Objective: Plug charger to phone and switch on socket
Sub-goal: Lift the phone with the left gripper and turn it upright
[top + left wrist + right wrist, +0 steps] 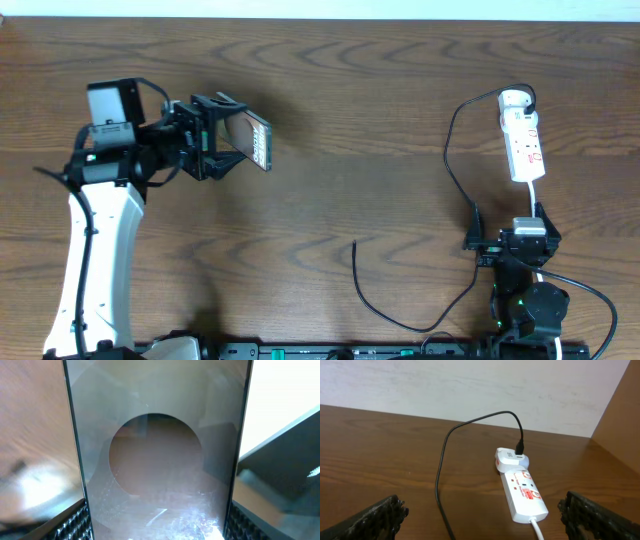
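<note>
Your left gripper [232, 137] is clamped on the phone [256, 142] and holds it clear of the table [340, 70]. In the left wrist view the phone fills the gap between the fingers [75, 521] and stands across them, its face to the camera, so its long axis runs crosswise to the gripper's reach toward the middle of the table. You cannot tell from here which edge carries the port. Your right gripper [530, 228] is empty, its fingers [375, 517] spread wide. The socket [522, 491] lies directly ahead of them, lengthwise along their reach, with its cord end nearest and the white adapter [509, 458] at the far end. The coming move turns on the charger [452, 170]. Its cable leaves the adapter, drops past the left of the right fingers, loops back near the bases and ends in the plug [355, 244]. The plug lies loose on the wood, well to the left of the right fingers and out of that wrist's view. Its last stretch runs roughly parallel to the fingers' reach, tip pointing away from the bases. The plug sits between the two arms, about equally far from each; with the left occupied, the right looks like the one to fetch it. Bare wood surrounds the plug, so you have room to come down. Mind the slack cable just beside the right wrist, which could snag, and the table's near edge close behind the loop.
</note>
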`<state>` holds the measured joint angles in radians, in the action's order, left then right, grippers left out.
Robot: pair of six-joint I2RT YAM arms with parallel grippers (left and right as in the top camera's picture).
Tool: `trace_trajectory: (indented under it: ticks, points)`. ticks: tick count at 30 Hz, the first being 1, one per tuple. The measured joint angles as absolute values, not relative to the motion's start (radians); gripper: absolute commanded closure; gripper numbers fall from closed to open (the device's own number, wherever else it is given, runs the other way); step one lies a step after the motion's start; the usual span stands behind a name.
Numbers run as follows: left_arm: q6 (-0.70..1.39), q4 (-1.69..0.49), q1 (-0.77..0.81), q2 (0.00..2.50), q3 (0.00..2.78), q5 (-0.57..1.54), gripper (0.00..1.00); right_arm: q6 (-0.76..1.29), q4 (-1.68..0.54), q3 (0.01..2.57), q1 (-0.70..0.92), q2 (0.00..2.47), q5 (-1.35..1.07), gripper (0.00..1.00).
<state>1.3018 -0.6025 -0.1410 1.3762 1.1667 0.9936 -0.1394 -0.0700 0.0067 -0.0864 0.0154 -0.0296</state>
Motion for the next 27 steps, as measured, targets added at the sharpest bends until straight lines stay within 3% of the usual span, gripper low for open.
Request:
trace_trajectory:
  ticks: [12, 27]
  points:
    - [1.617, -0.602, -0.156, 1.376, 1.167, 1.115, 0.93, -0.139, -0.07, 0.007, -0.086, 0.015, -0.03, 0.01]
    - [1.7, -0.602, -0.157, 1.376, 1.167, 1.127, 0.93, -0.139, -0.07, 0.007, -0.086, 0.015, -0.03, 0.01]
